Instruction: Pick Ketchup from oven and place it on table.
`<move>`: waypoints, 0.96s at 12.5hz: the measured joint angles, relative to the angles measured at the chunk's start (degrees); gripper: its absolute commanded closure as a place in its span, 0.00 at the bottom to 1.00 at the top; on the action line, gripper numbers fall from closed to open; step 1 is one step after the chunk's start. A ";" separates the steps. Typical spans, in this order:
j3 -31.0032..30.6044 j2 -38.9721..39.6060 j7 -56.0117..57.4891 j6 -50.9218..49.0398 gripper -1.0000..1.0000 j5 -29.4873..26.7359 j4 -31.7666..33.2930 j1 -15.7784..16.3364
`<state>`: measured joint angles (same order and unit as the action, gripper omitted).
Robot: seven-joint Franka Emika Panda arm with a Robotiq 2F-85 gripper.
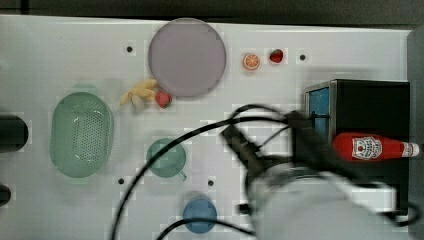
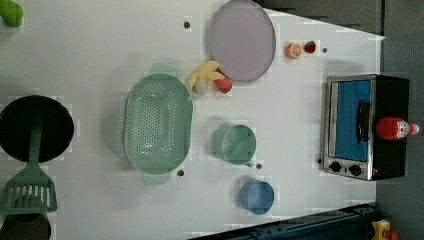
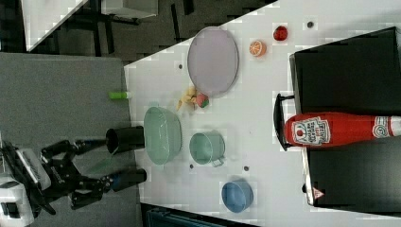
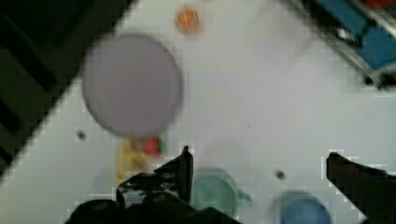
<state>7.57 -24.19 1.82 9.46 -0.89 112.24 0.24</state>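
Observation:
The ketchup [image 1: 372,147] is a red bottle with a white cap, lying on its side on the black top of the oven [image 1: 370,102] at the top view's right. The bottle [image 3: 340,130] hangs a little over the oven's [image 3: 350,71] back edge. In the left view the ketchup [image 2: 395,128] rests on the oven [image 2: 350,125], whose blue glass door is shut. My gripper [image 4: 259,161] is open with nothing between its fingers [image 4: 184,163], above the white table [image 4: 243,102]. In the top view my blurred gripper [image 1: 307,135] hovers just in front of the oven door, left of the bottle.
On the table [image 1: 50,60] lie a purple plate [image 1: 186,56], a green colander [image 1: 81,134], a green cup [image 1: 166,158], a blue cup [image 1: 200,214], an orange slice [image 1: 251,61], two strawberries [image 1: 276,55], [image 1: 163,99] and a banana [image 1: 139,93]. A black utensil holder and green spatula [image 2: 30,187] sit at the left view's left.

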 measured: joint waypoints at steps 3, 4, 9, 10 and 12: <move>5.42 4.24 0.00 2.95 0.00 0.84 0.06 -2.07; 7.88 6.84 -0.01 3.34 0.00 0.77 -0.17 -2.52; 20.58 16.31 -0.02 9.48 0.00 -0.01 4.25 -4.14; 21.33 17.67 -0.02 10.20 0.00 0.51 4.25 -5.13; 22.37 20.25 -0.02 15.57 0.00 0.34 4.14 -5.71</move>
<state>29.93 -3.93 1.80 25.02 -0.55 116.38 -5.47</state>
